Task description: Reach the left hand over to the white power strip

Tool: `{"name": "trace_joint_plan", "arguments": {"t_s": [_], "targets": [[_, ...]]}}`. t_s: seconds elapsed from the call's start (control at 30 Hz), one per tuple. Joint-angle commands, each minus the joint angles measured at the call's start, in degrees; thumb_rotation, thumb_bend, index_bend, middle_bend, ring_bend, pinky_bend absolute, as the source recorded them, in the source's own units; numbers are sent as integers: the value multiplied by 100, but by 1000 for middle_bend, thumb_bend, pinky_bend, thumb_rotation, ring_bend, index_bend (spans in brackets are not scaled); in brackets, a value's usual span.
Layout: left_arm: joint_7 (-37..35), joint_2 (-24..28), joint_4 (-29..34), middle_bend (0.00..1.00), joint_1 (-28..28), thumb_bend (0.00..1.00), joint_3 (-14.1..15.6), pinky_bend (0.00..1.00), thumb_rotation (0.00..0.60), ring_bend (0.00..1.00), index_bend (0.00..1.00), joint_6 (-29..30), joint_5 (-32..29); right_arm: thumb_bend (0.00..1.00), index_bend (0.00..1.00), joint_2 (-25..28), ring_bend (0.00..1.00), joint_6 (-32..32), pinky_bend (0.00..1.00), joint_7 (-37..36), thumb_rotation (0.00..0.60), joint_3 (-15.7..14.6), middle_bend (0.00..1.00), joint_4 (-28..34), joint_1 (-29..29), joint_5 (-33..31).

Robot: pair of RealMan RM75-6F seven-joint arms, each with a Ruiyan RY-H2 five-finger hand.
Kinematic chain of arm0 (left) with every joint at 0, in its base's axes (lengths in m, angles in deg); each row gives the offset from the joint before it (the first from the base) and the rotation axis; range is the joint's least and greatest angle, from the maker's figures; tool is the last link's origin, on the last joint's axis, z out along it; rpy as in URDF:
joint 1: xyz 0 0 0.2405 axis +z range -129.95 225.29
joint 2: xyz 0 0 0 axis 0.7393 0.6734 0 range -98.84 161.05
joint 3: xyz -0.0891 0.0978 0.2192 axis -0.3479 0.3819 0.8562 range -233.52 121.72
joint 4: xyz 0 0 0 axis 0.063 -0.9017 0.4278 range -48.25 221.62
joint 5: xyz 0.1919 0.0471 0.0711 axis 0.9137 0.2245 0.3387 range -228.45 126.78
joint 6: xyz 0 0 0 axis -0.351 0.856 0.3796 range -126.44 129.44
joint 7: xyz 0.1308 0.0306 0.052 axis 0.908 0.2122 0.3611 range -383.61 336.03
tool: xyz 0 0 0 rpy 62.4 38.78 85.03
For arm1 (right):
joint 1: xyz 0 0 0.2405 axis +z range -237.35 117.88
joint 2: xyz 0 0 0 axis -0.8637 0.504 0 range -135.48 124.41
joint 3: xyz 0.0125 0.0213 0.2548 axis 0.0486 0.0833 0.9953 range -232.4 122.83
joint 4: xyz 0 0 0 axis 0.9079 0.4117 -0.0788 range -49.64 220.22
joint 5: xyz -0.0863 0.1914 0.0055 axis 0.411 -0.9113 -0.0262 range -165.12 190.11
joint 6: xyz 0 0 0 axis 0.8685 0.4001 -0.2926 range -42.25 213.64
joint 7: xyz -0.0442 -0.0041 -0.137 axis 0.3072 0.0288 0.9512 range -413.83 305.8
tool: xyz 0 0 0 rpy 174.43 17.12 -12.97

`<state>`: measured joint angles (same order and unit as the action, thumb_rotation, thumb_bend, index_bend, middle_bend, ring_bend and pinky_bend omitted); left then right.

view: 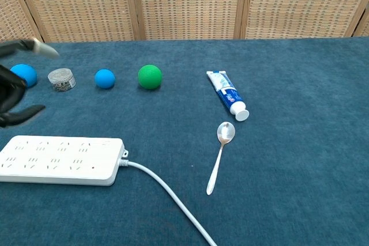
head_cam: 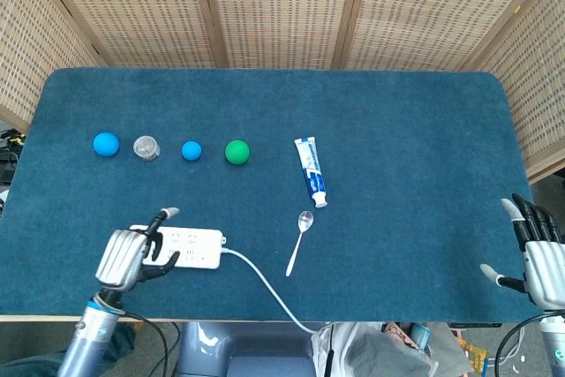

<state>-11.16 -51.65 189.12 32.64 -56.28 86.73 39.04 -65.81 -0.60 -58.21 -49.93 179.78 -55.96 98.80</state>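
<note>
The white power strip (head_cam: 196, 247) lies near the table's front left, and its white cable (head_cam: 265, 284) runs off the front edge. In the chest view the whole power strip (view: 60, 161) shows with nothing on it. My left hand (head_cam: 126, 255) hovers over the strip's left end, raised off it, with its fingers spread and nothing in them. In the chest view only the dark fingers of that left hand (view: 12, 93) show, at the left edge and above the strip. My right hand (head_cam: 538, 255) stands open at the table's front right corner, holding nothing.
A row stands behind the strip: a blue ball (head_cam: 106, 144), a small clear jar (head_cam: 146, 147), a smaller blue ball (head_cam: 192, 150) and a green ball (head_cam: 237, 152). A toothpaste tube (head_cam: 311, 169) and a spoon (head_cam: 300, 240) lie mid-table. Wicker screens close off the back.
</note>
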Motion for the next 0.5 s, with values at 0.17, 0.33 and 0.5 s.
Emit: {"name": "trace_joint_plan", "arguments": {"t_s": [0.17, 0.33, 0.5], "targets": [[-120, 1546, 89, 0, 719, 0, 188, 0, 425, 0, 0, 512, -312, 0, 0, -34, 0, -41, 0, 133, 600, -37, 0, 73, -8, 85], [-591, 1894, -3, 0, 920, 0, 260, 0, 495, 0, 0, 508, -538, 0, 0, -39, 0, -93, 0, 195, 600, -47, 0, 118, -27, 121], [-893, 1998, -165, 0, 914, 0, 229, 0, 506, 0, 0, 364, -574, 0, 0, -37, 0, -142, 0, 204, 600, -52, 0, 133, -52, 136]]}}
